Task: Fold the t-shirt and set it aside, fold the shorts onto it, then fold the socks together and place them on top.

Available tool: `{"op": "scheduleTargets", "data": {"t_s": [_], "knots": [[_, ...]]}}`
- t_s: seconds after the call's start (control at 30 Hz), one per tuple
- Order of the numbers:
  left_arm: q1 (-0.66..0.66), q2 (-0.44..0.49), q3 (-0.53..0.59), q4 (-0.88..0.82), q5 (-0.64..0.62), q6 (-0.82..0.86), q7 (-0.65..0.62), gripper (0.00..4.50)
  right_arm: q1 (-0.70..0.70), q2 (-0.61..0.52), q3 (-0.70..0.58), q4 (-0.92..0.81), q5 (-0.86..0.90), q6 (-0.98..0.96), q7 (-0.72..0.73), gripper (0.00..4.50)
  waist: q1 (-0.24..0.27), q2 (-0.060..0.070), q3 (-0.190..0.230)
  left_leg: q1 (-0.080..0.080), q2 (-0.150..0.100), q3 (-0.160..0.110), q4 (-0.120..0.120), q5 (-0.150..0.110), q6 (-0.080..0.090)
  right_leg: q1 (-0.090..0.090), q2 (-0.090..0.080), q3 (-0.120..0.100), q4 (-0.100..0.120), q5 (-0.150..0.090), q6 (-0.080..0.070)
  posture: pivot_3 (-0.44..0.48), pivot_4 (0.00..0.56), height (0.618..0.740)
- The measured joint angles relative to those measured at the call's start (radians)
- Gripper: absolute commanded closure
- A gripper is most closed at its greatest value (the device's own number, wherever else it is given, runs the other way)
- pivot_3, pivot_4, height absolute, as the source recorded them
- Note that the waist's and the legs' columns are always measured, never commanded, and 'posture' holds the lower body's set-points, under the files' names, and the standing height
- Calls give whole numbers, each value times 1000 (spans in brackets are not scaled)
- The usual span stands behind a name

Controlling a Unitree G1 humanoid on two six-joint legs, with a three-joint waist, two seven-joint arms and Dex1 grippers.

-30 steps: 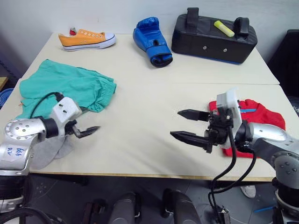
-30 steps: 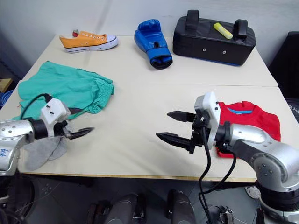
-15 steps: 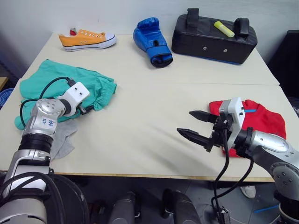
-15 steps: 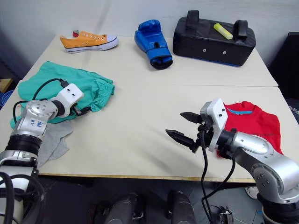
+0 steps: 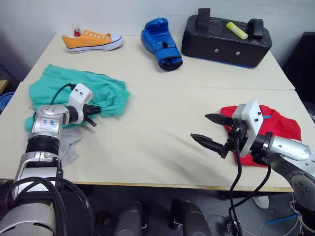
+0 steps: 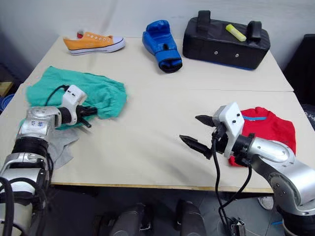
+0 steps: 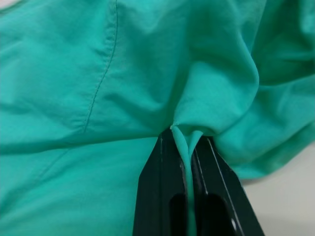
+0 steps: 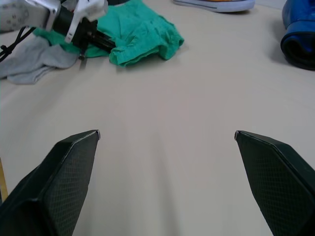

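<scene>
Left gripper (image 7: 186, 142) pinching a fold of the teal shorts (image 5: 74, 88) at the table's (image 5: 157, 123) left side, right gripper (image 5: 210, 130) spread wide over bare tabletop, red t-shirt (image 5: 275, 130) folded just behind it, grey socks (image 5: 66, 147) beside the shorts

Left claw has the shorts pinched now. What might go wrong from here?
The left claw grips only a thin fold of the shorts; it may slip out or lift the cloth bunched. The socks lie right beside the shorts' edge and may be dragged along. The right claw hangs open, so one-sided pulling may skew the fold.
</scene>
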Motion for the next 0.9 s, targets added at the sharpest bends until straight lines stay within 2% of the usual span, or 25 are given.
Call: {"op": "scheduleTargets", "data": {"t_s": [0.07, 0.17, 0.37, 0.57, 0.63, 0.73, 0.9], "knots": [[19, -3, -19, -166, -64, 98, -117, 4478, 29, -7, 5, 0, -24, -22, 23, 0, -2, -1, 0, -1, -1, 1, 2, -1, 1, 1, 0, 1, -1, 1, 2, 0, 150, 740], [7, -18, -45, -324, -111, 201, -187, 4478, 48, -7, 12, -1, -34, -37, 34, 0, -4, -1, 0, 0, -1, 1, 1, -1, 2, 1, 0, 2, -2, 1, 3, 0, 150, 740], [-23, -77, -219, -581, -163, 307, -346, 4478, 95, -12, 30, -18, -58, -59, 52, 0, -4, 0, 0, 1, -1, 1, 0, 0, 1, 1, 1, 2, -6, 1, 3, 0, 150, 740], [68, -153, -449, -764, -127, 323, -370, 4478, 181, -34, 30, -41, -116, -96, 65, 0, -4, 0, 0, 2, -1, 2, 0, 0, 1, 2, 1, 3, -6, 1, 2, 0, 150, 740], [107, -173, -500, -784, -101, 328, -339, 4005, 213, -55, 30, -57, -147, -113, 72, 0, -3, 0, 0, 1, 0, 1, 1, 0, 1, 2, 1, 3, -5, 1, 2, 0, 150, 740], [124, -203, -505, -802, -94, 334, -294, 3283, 255, -68, 32, -69, -195, -143, 77, 0, -1, 0, 0, 2, 0, 0, 1, 0, 2, 2, 1, 3, -5, 1, 2, 0, 150, 740], [141, -222, -389, -866, -221, 431, -292, 1730, 293, -68, 32, -107, -207, -165, 86, 0, -2, 0, 0, 2, 0, -1, 1, 0, 2, 2, 1, 2, -5, 1, 2, 0, 150, 740]]}}
